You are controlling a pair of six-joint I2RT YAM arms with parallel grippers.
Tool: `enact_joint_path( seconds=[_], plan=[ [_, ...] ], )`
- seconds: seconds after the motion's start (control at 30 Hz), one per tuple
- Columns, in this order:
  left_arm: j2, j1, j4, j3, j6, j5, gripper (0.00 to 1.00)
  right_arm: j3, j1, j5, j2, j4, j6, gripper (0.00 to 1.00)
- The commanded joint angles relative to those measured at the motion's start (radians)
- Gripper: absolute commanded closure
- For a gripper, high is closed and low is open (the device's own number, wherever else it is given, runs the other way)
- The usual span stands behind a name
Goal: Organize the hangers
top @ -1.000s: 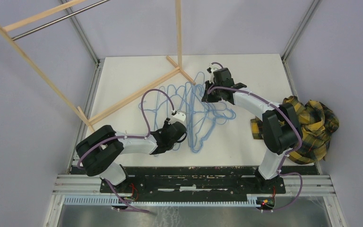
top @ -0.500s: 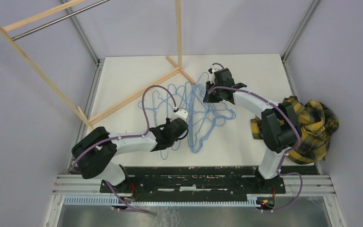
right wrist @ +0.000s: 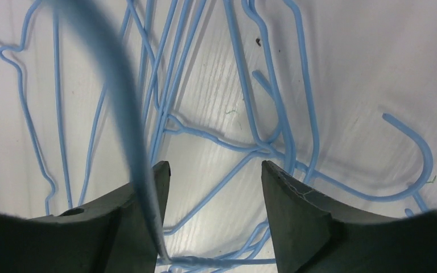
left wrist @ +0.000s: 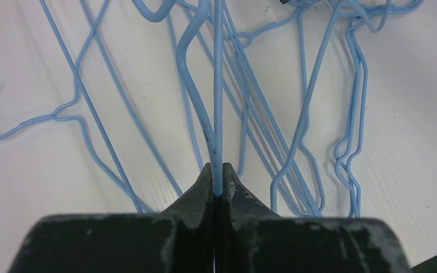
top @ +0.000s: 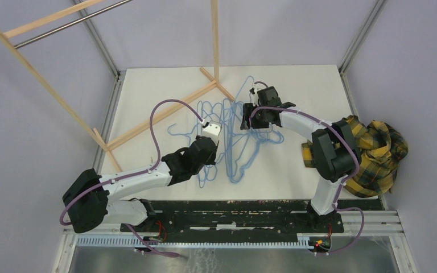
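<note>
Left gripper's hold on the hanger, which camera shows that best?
The left wrist view: the left gripper is shut on one hanger wire, seen close up. The top view shows it from above over the tangle of hangers, the pinch hidden. The right wrist view misses this gripper entirely.
</note>
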Motion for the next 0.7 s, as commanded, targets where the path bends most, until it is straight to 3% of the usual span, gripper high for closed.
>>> enact_joint_path(
  seconds=[0.0,0.1,0.23,0.5,0.67],
  plan=[
    [-0.025,0.0,0.08,0.0,-0.075,-0.012,0.97,-0.014,-0.001,-0.053,-0.114,0.003,0.001,0.3],
    [-0.042,0.0,0.105,-0.008,-0.081,-0.012,0.97,-0.036,0.0,-0.087,-0.144,0.018,0.01,0.37],
    [-0.077,0.0,0.128,-0.016,-0.087,-0.014,0.97,-0.04,0.0,-0.092,-0.105,0.013,0.005,0.61],
    [-0.174,-0.001,0.079,-0.002,-0.093,-0.051,0.97,-0.063,0.0,0.058,-0.04,0.022,-0.004,0.77],
    [-0.229,-0.001,0.077,-0.009,-0.074,-0.083,0.92,-0.048,-0.001,0.076,-0.007,0.022,-0.006,0.8]
  ],
)
